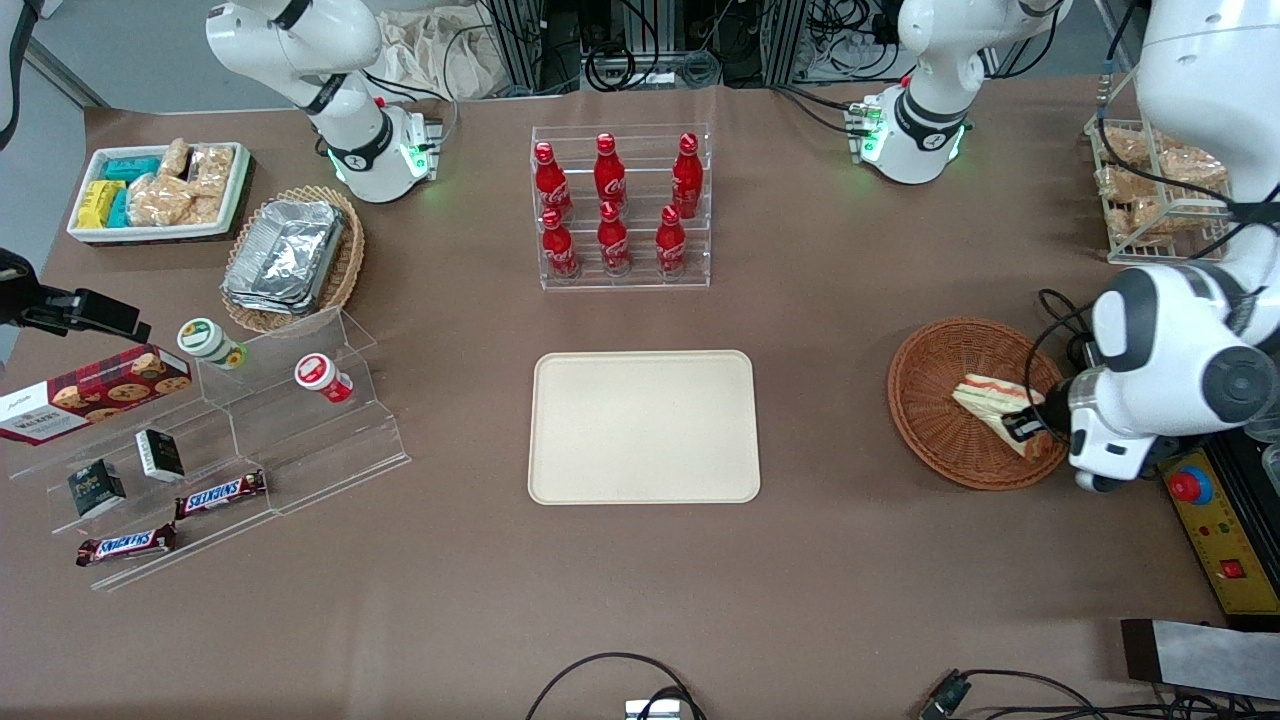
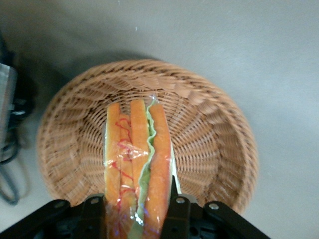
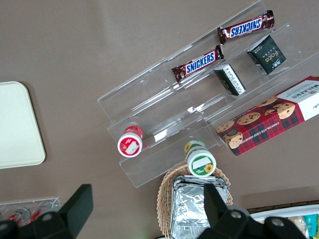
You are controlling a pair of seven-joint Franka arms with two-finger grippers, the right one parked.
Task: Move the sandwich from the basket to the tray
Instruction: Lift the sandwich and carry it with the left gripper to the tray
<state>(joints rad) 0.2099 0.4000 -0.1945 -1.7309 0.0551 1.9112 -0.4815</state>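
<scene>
The sandwich (image 1: 992, 402) (image 2: 138, 164), a plastic-wrapped wedge with orange, red and green layers, sits over the round reddish-brown wicker basket (image 1: 935, 432) (image 2: 214, 134) toward the working arm's end of the table. My gripper (image 1: 1030, 425) (image 2: 135, 211) is over the basket, shut on the sandwich, one finger against each bread face. Whether the wedge still touches the basket floor I cannot tell. The cream tray (image 1: 644, 427) (image 3: 15, 127) lies flat mid-table with nothing on it, well apart from the basket.
A clear rack of red cola bottles (image 1: 620, 205) stands farther from the camera than the tray. A wire basket of snack bags (image 1: 1150, 190) and a control box with a red button (image 1: 1215, 525) flank the wicker basket. Acrylic steps with snacks (image 1: 200, 450) lie toward the parked arm's end.
</scene>
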